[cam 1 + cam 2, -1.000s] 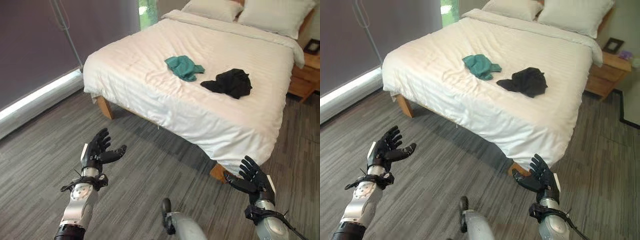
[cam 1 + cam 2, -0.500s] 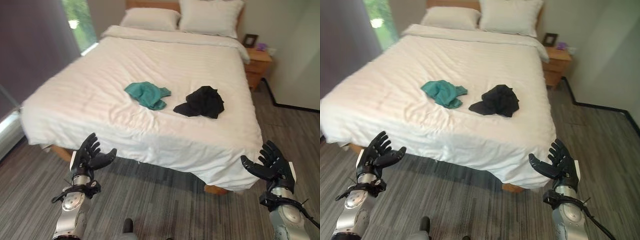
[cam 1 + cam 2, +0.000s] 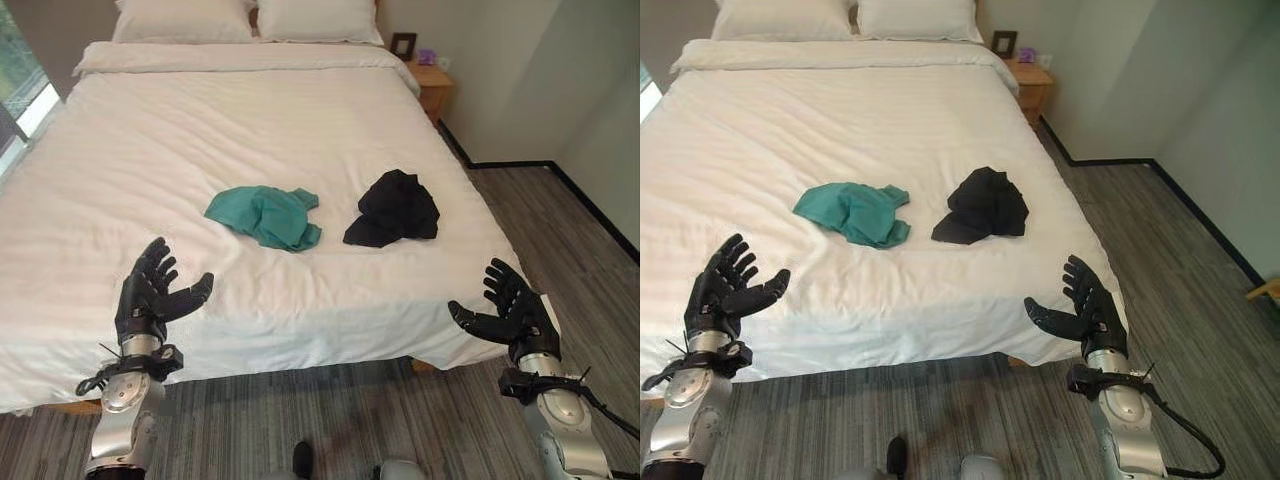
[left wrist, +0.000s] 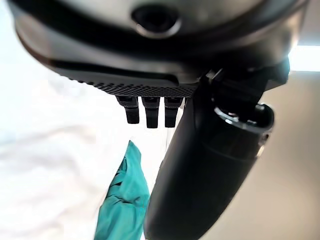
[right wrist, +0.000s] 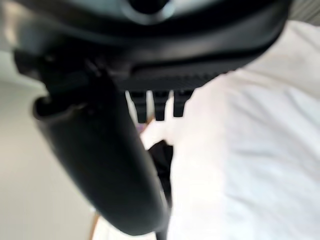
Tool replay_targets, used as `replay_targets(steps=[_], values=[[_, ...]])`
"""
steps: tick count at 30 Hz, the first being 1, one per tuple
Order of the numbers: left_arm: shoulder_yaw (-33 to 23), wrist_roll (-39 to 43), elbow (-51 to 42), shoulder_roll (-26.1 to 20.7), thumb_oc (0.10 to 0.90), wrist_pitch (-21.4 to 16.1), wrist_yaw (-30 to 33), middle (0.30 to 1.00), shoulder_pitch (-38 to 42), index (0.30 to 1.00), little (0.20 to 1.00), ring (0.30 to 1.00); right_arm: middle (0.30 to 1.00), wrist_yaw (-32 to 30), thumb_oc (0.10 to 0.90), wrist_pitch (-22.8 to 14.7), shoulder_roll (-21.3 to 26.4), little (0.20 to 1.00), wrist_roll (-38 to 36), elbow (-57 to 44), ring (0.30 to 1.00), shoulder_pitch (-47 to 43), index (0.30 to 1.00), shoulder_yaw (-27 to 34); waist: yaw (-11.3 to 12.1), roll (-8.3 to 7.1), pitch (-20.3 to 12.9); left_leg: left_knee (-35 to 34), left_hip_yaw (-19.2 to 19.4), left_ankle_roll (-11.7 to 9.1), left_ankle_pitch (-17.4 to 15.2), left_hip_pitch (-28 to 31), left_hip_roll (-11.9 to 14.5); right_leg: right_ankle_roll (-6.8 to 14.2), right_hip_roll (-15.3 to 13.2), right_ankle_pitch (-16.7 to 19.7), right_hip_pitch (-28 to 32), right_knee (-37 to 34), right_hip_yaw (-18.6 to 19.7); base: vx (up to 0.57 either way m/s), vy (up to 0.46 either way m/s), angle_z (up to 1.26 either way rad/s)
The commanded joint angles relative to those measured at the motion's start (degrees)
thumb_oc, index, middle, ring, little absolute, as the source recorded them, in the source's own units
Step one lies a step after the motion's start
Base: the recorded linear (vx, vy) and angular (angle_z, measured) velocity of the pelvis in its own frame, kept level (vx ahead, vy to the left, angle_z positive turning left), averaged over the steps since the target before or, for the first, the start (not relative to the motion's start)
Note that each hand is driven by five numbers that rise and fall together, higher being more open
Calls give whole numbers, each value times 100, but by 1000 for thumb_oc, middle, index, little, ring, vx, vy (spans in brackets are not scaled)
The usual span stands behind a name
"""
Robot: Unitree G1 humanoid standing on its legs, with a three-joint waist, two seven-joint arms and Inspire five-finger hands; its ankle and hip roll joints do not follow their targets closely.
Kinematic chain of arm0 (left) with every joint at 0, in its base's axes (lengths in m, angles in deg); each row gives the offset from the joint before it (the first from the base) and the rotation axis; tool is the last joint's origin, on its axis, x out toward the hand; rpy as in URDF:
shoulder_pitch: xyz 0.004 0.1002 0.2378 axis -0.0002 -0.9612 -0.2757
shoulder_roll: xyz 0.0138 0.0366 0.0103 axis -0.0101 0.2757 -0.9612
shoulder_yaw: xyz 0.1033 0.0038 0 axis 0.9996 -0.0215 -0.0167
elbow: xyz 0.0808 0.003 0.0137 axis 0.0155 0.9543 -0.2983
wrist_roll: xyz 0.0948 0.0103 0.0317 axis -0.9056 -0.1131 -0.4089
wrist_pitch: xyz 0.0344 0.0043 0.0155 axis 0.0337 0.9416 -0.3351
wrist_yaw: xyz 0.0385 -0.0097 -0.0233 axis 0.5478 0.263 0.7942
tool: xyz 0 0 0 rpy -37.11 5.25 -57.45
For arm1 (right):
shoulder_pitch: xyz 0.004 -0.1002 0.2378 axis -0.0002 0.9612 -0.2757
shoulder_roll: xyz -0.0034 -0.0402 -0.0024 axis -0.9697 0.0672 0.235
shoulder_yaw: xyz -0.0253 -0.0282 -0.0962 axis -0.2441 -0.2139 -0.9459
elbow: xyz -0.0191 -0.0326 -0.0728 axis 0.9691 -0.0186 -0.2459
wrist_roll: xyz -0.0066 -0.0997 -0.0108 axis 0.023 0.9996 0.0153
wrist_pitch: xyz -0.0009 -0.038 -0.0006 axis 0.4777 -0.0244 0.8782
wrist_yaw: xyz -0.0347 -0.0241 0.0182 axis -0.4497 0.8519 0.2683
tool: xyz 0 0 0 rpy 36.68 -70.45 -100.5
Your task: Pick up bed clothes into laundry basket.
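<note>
A crumpled teal garment (image 3: 265, 215) lies on the white bed (image 3: 150, 130), a little left of centre. A crumpled black garment (image 3: 394, 208) lies just to its right. My left hand (image 3: 148, 298) is raised before the bed's near edge at the left, open and holding nothing. At the bed's near right corner my right hand (image 3: 510, 312) is also open and empty. Past my left hand's fingers (image 4: 146, 110) the teal garment (image 4: 122, 200) shows. The black garment (image 5: 161, 157) shows past my right hand's fingers (image 5: 160, 106).
Two pillows (image 3: 250, 18) rest at the head of the bed. A wooden nightstand (image 3: 430, 85) with a small frame on it stands at the far right of the bed. Grey plank floor (image 3: 580, 240) runs along the bed's right side to a grey wall.
The camera has swung round to face the foot of the bed, so the whole scene has shifted. Both hands stay raised and open; the clothes lie where they were.
</note>
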Motion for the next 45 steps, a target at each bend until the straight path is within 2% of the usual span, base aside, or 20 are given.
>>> replay_targets(steps=[1, 3, 5, 8, 9, 10, 11, 14, 17, 19, 20, 21, 22, 26, 33, 35, 41, 45], values=[[-124, 14, -611, -296, 800, -591, -171, 900, 58, 900, 900, 900, 900, -86, 800, -470, 563, 900, 75, 85, 900, -627, 900, 488, -161, -156, -352, -19, -463, -487, -222, 236, 278, -127, 316, 1077, 106, -1487, 97, 339, -13, 14], [-92, 84, -575, -236, 800, -620, -179, 900, 67, 900, 900, 900, 900, -98, 800, -480, 787, 900, 133, 167, 900, -720, 900, 528, -181, -212, -329, -89, -562, -489, -349, 453, 253, -40, 347, 1224, 163, -2170, 276, 326, -60, 17], [-39, 166, -610, -186, 800, -648, -212, 900, 40, 900, 900, 900, 900, -74, 800, -459, 1110, 900, 198, 267, 900, -813, 900, 556, -175, -301, -316, -112, -654, -516, -374, 560, 233, 27, 329, 1417, 127, -2458, 343, 250, -136, 25], [17, 186, -721, -137, 800, -676, -258, 900, -34, 900, 900, 900, 900, 9, 800, -419, 1751, 900, 282, 493, 900, -944, 900, 588, -89, -445, -348, -134, -771, -586, -474, 685, 274, 33, 286, 1431, 267, -2583, 317, 252, -220, 32], [71, 265, -698, -96, 800, -724, -263, 900, -37, 900, 900, 900, 900, 135, 800, -428, 2176, 900, 141, 829, 900, -1203, 900, 430, -2, -526, -418, -53, -874, -665, -455, 667, 378, -50, 346, 1341, 385, -2517, 388, 198, -236, 48], [59, 265, -698, -86, 800, -725, -263, 900, -38, 900, 900, 900, 900, 140, 800, -445, 2195, 900, 130, 864, 900, -1238, 900, 401, -21, -516, -414, -49, -880, -669, -460, 666, 383, -53, 349, 1338, 387, -2513, 380, 267, -338, 45], [141, 430, -704, -17, 800, -771, -284, 900, -40, 900, 900, 900, 900, 321, 800, -387, 2662, 900, 60, 1196, 900, -1576, 900, 46, 106, -587, -425, 471, -939, -838, -370, 510, 481, -178, 373, 1266, 517, -2518, 243, 193, -243, 39], [477, 673, -747, 107, 800, -825, -293, 900, 109, 900, 900, 900, 900, 312, 800, -405, 3295, 900, 27, 1841, 900, -2328, 900, -548, 211, -723, -148, 2064, -960, -1090, 47, -251, 448, -378, 316, 1164, 890, -2572, -74, 99, -264, 32], [825, 828, -668, 126, 800, -773, -339, 900, 228, 900, 900, 900, 900, 150, 800, -315, 3576, 900, -40, 2454, 900, -2924, 900, -982, 313, -801, -40, 1929, -517, -941, 43, -826, 358, -458, 251, 1089, 1170, -2757, -334, 63, -192, 57], [936, 840, -639, 60, 800, -738, -404, 900, 201, 900, 900, 900, 900, 117, 800, -290, 3612, 900, -36, 2685, 900, -3231, 900, -1232, 385, -754, -112, 1371, -297, -822, -40, -1007, 185, -434, 332, 1068, 1304, -2937, -389, 166, -107, 51], [1023, 778, -652, 22, 800, -715, -406, 900, 120, 900, 900, 900, 900, 102, 800, -284, 3643, 900, 65, 2767, 900, -3312, 900, -1359, 424, -696, -139, 1025, -266, -774, 86, -1044, 115, -426, 425, 1069, 1322, -2945, -389, 198, -75, 28], [1004, 809, -657, -57, 800, -704, -459, 900, 51, 900, 900, 900, 900, 147, 800, -232, 3639, 900, 266, 2803, 900, -3546, 900, -1624, 512, -673, -190, 886, -360, -732, 49, -921, 78, -400, 491, 1004, 1329, -2918, -317, 210, -56, 6], [1011, 830, -690, -47, 800, -678, -513, 900, -9, 900, 900, 900, 900, 100, 800, -219, 3584, 900, 338, 2914, 900, -3742, 900, -1748, 489, -608, -233, 705, -356, -686, 111, -800, 63, -440, 549, 972, 1358, -2970, -316, 177, -17, -15], [1024, 766, -740, -109, 800, -649, -473, 900, -74, 900, 900, 900, 900, 116, 800, -133, 3521, 900, 715, 3126, 900, -4388, 900, -2415, 453, -516, -374, 14, -420, -651, 224, -386, 59, -448, 598, 955, 1404, -3177, -353, 105, 10, -19], [1140, 886, -891, -152, 800, -614, -544, 900, -176, 900, 900, 900, 900, 42, 800, -44, 3454, 900, 1314, 3932, 900, -5226, 900, -3233, 498, -386, -431, -159, -489, -638, 225, -283, 40, -427, 568, 961, 1380, -3247, -384, 45, 21, 4], [1190, 945, -1020, -308, 800, -644, -564, 900, -196, 900, 900, 900, 900, -155, 800, -28, 3479, 900, 1538, 4379, 900, -5920, 900, -3657, 561, -306, -376, -159, -515, -643, 232, -380, 6, -400, 535, 1000, 1287, -3273, -395, -38, 34, 4], [1178, 1073, -966, -466, 800, -698, -455, 900, -150, 900, 900, 900, 900, -512, 800, 1, 3272, 900, 1502, 4925, 900, -7221, 900, -4186, 683, -127, -241, -159, -588, -661, 309, -794, -68, -372, 492, 1126, 830, -3283, -389, -63, 19, 2], [1244, 1031, -837, -416, 800, -697, -399, 900, -93, 900, 900, 900, 900, -556, 800, 37, 3042, 900, 1421, 5089, 900, -7349, 900, -4244, 730, -49, -141, -159, -600, -662, 351, -980, -86, -386, 489, 1154, 612, -3233, -372, -27, 9, 6]])
